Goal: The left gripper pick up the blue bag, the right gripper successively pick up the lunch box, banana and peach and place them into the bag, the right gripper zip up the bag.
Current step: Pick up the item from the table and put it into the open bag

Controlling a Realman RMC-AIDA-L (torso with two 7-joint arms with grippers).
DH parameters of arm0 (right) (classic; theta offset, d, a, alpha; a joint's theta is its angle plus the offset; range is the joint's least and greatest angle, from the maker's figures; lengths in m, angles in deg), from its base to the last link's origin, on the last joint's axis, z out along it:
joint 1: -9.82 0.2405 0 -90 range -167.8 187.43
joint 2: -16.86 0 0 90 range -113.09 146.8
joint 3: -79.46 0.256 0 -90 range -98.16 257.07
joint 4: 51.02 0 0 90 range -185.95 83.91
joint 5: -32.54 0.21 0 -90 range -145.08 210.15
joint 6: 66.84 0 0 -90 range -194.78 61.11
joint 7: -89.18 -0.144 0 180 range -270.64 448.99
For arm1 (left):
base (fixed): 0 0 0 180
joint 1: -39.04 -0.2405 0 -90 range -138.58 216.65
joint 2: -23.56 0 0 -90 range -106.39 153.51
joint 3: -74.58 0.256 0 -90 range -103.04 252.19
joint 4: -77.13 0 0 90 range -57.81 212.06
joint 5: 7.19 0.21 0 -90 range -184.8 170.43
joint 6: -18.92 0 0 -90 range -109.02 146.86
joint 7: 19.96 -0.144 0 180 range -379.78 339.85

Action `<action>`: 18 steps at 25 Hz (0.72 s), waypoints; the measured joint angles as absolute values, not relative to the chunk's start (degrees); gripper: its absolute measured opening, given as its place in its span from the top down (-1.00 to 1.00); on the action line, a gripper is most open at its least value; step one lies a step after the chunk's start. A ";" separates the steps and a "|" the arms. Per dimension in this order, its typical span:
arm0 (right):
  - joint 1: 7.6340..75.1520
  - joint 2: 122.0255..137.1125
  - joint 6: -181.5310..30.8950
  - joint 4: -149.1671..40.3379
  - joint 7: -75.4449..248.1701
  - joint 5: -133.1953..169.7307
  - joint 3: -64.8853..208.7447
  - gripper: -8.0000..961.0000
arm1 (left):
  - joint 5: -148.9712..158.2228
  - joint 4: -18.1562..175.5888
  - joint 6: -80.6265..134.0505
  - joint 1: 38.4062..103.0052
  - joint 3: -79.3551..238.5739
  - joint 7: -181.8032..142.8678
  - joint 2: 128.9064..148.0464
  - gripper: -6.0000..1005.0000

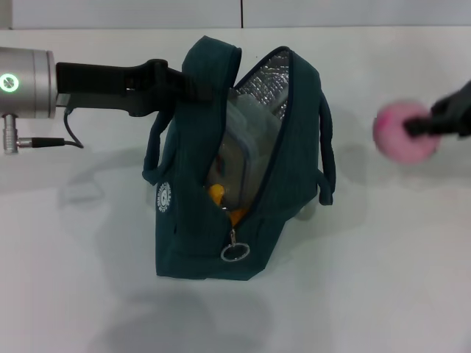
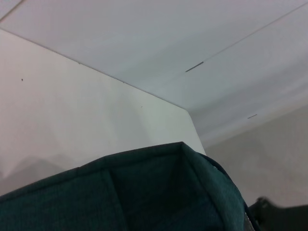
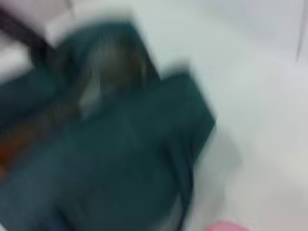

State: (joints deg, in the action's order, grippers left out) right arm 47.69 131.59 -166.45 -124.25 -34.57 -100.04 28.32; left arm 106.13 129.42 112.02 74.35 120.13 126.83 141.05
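The blue bag (image 1: 199, 235) stands mid-table with its zip open and silver lining showing. My left gripper (image 1: 197, 85) reaches in from the left and is shut on the bag's upper rim, holding it up. Inside, the clear lunch box (image 1: 250, 140) stands on edge, and the yellow banana (image 1: 218, 194) shows below it. The pink peach (image 1: 399, 132) hangs above the table to the right of the bag, with my right gripper (image 1: 423, 126) shut on it. The left wrist view shows the bag's fabric (image 2: 144, 192) below white surfaces. The right wrist view shows the bag (image 3: 120, 159) and the peach's edge (image 3: 226, 226).
The zip's silver ring pull (image 1: 235, 252) hangs at the bag's near end. A rope handle (image 1: 324, 158) droops on the bag's right side. White table (image 1: 383, 279) lies all around, with a wall edge at the back.
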 joint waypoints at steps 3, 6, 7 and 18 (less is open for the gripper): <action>45.67 130.28 -169.15 -124.21 -31.05 -86.89 35.06 0.65 | 105.78 129.40 112.06 74.34 120.17 126.82 141.06 0.90; 43.86 130.05 -169.83 -123.62 -27.33 -74.70 35.56 0.71 | 105.60 128.64 112.08 74.40 120.18 126.81 141.04 0.90; 43.67 130.39 -169.97 -123.54 -26.07 -72.57 35.43 0.72 | 105.60 128.37 112.08 74.44 120.17 126.81 140.98 0.90; 49.22 132.31 -162.46 -112.87 -15.31 -63.62 19.21 0.87 | 105.57 127.31 111.89 75.20 119.94 126.20 140.74 0.90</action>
